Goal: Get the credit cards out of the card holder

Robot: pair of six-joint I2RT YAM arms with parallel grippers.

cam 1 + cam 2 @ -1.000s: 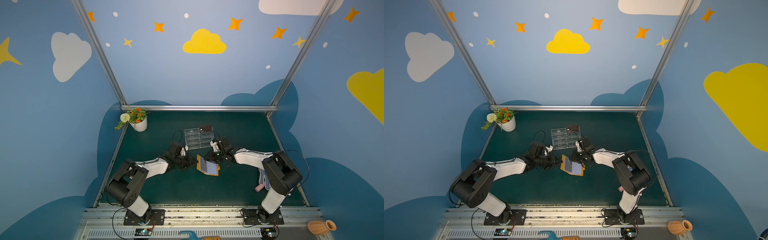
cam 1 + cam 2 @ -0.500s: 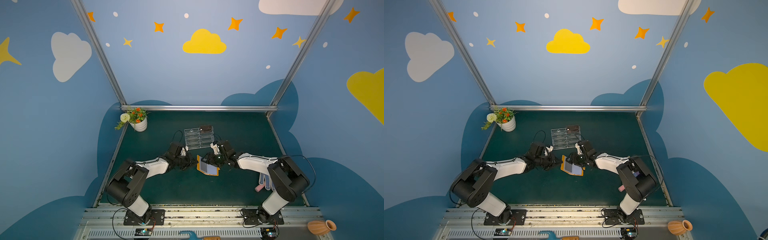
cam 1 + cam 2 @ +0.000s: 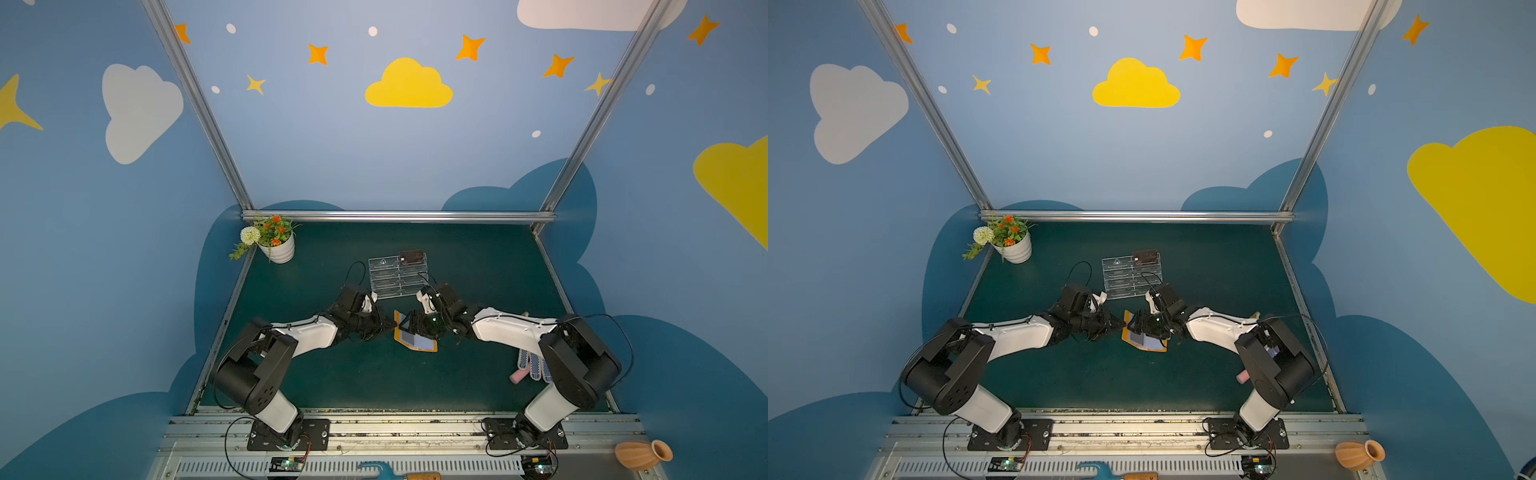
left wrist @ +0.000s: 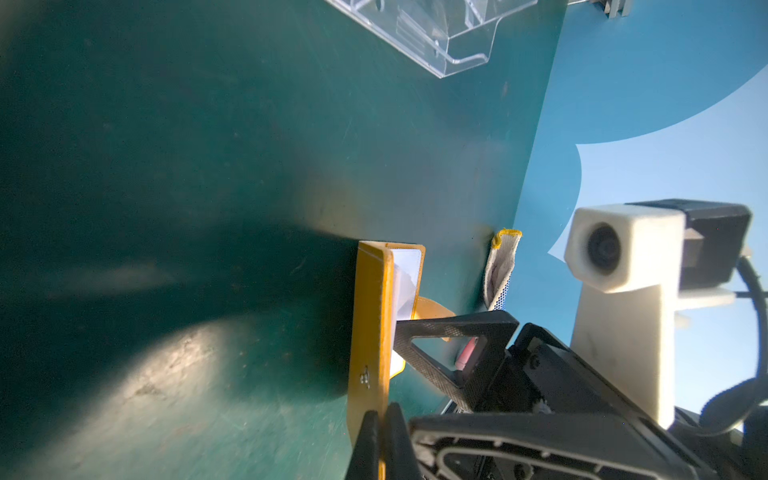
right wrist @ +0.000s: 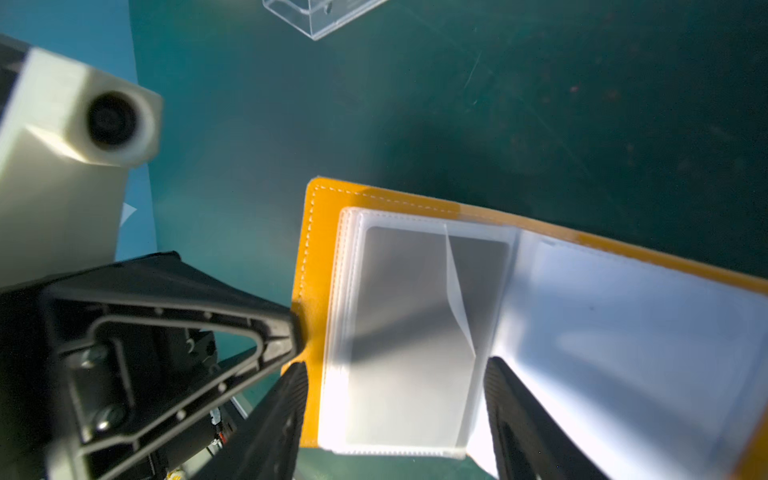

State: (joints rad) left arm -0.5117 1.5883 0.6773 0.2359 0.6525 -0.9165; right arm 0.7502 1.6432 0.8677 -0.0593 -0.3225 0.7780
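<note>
Left gripper [image 4: 381, 415] is pinched tight on the orange cover edge of the card holder [image 5: 316, 257], standing that flap up. Right gripper [image 5: 395, 374] is spread wide, and a credit card [image 5: 407, 299] sits between its fingers inside a frosted sleeve. The card looks thin, stiff and slick and the sleeve floppy, so I'd nip the card's edge at the slanted pocket opening.

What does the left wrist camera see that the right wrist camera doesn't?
Only the left wrist view: a dotted glove with a yellow cuff. Only the right wrist view: a dark credit card behind a clear sleeve, between the right tool's open fingers. Both: the orange card holder, its cover pinched by the left tool, a corner of the clear acrylic stand, the green table.
</note>
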